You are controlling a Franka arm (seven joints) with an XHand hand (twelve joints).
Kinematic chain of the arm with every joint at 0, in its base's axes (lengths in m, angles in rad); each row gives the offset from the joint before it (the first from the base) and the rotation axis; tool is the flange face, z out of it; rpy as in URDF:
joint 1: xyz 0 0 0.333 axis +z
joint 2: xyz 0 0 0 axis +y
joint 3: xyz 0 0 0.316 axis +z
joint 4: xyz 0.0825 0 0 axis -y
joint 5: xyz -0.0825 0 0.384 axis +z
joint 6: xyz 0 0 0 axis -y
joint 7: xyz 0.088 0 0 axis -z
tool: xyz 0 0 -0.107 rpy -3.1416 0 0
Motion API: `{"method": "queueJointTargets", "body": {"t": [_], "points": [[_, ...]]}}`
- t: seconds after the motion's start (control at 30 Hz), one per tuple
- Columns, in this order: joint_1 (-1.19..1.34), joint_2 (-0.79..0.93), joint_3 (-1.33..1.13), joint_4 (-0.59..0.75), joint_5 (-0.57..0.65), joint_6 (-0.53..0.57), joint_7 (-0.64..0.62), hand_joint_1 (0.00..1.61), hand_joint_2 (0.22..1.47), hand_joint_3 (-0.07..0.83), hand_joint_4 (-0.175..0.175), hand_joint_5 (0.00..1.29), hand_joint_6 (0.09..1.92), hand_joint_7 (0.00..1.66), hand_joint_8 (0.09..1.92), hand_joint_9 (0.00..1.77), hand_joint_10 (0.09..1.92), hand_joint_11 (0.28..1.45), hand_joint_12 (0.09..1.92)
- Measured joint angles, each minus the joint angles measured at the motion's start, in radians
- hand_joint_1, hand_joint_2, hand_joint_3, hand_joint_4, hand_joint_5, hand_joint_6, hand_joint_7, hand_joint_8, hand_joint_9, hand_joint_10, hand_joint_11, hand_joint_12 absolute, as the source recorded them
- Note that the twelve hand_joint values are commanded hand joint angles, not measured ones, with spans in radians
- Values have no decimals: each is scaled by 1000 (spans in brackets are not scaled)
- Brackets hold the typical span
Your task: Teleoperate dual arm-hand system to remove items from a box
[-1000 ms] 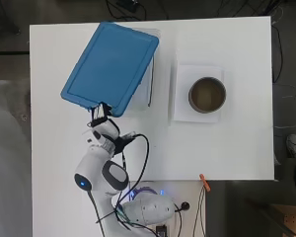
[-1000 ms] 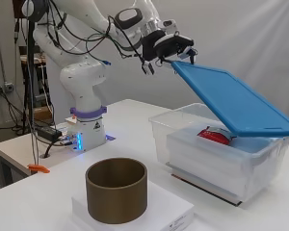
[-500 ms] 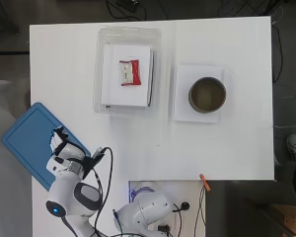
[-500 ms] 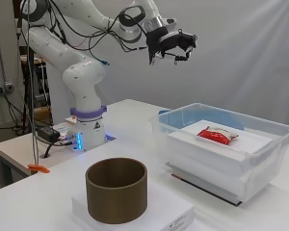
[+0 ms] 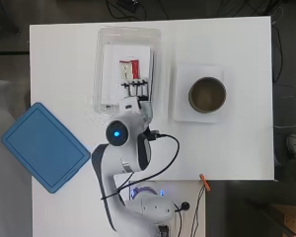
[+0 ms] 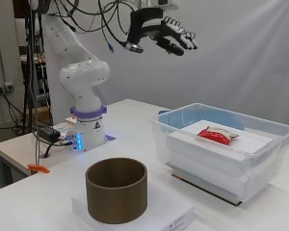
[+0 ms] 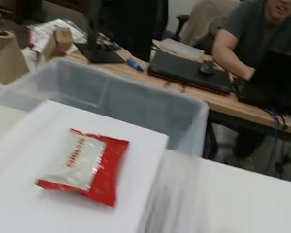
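High above the clear plastic box, the black and white hand hangs with its fingers spread and straight, holding nothing. Inside the box a small red and white foil packet lies flat on a stack of white foam slabs, well below the hand and near the box's middle. The blue plastic lid rests off to one side on the white surface, so the way down is open. My worry is the descent: the packet is puffy and bulges up from the foam, so fingertips may skid over it or push it toward a wall instead of getting under an edge. A tilted approach could also clip the box rim and shift the box. The brown cylindrical container stands apart on its white pad
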Motion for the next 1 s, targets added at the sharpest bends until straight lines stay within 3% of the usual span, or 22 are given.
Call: {"method": "queueJointTargets", "body": {"t": [0.27,0.47,0.77,1.0], "points": [[-36,115,-152,-43,-59,20,-12,384,1064,-2,75,520,87,630,87,658,87,539,87],[-31,248,-175,28,169,89,-257,285,1072,2,122,469,87,569,87,595,87,510,87],[-51,659,-123,249,161,78,-150,253,1092,7,131,467,87,552,87,582,87,500,87],[-47,708,-79,288,211,54,-105,261,1073,-4,120,399,87,479,87,546,87,489,87]]}}
